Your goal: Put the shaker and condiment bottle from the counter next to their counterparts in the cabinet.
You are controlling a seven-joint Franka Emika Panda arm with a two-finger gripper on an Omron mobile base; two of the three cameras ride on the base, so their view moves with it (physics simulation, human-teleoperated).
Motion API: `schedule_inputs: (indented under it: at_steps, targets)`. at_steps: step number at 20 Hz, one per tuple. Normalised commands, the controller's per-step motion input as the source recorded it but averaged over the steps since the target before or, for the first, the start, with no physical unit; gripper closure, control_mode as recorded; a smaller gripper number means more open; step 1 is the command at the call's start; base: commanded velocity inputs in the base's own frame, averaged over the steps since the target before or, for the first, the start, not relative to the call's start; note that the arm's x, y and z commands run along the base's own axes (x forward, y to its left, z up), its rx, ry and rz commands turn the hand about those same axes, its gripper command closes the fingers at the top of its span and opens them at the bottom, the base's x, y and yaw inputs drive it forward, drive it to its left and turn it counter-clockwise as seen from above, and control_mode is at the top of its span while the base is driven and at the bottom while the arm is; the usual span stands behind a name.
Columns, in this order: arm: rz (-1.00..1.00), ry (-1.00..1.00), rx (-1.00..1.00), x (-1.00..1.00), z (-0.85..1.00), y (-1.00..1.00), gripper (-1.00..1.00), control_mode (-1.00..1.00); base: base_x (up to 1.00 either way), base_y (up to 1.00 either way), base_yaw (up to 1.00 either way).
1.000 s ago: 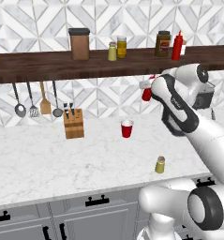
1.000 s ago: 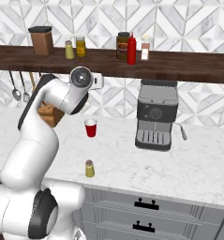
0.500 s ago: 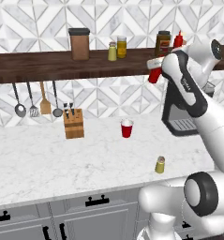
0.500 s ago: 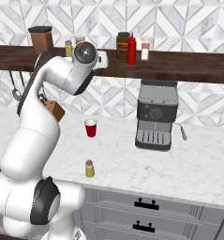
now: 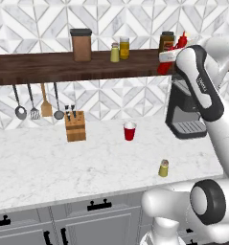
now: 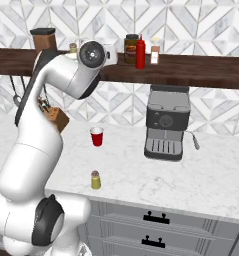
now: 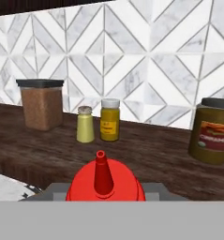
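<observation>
White geometric tiles cover the wall behind everything, with a marble tabletop (image 5: 49,167) below and a long dark wooden shelf (image 5: 49,64) running across above it.

Up at shelf height the tool (image 5: 169,56) has its jaws closed on a red squeeze bottle (image 7: 104,180). In the hand view you look right down over the pointed nozzle, with the shelf plank just beyond it. In the left base view the bottle sits at the front edge of the shelf, partly hidden by the arm.

Its twin, a second red bottle (image 6: 140,51), stands upright on the shelf next to a dark-lidded brown jar (image 6: 131,48) and a small white-and-tan container (image 6: 155,50).

Further along the shelf there's a yellow-green shaker with a grey cap (image 7: 85,124), just beside a yellow jar with a white lid (image 7: 109,120), and then a tall canister with a dark lid (image 7: 41,103), holding something brown.

The other shaker (image 5: 164,168) is down on the tabletop near the front edge, upright. A red cup (image 5: 129,130) stands further back, well apart from it. Also on the tabletop: a wooden knife block (image 5: 75,127) and a grey coffee machine (image 6: 165,122). A few utensils (image 5: 37,101) hang under the shelf.
</observation>
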Motion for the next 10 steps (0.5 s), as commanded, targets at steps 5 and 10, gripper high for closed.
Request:
schedule_inputs:
  at_steps: [5, 10]
  targets:
    - [0.00, -0.07, 0.00, 0.09, 0.49, -0.45, 1.00, -1.00, 0.00, 0.00, 0.00]
    - [0.00, 0.00, 0.00, 0.05, 0.14, -0.17, 1.00, -1.00, 0.00, 0.00, 0.00]
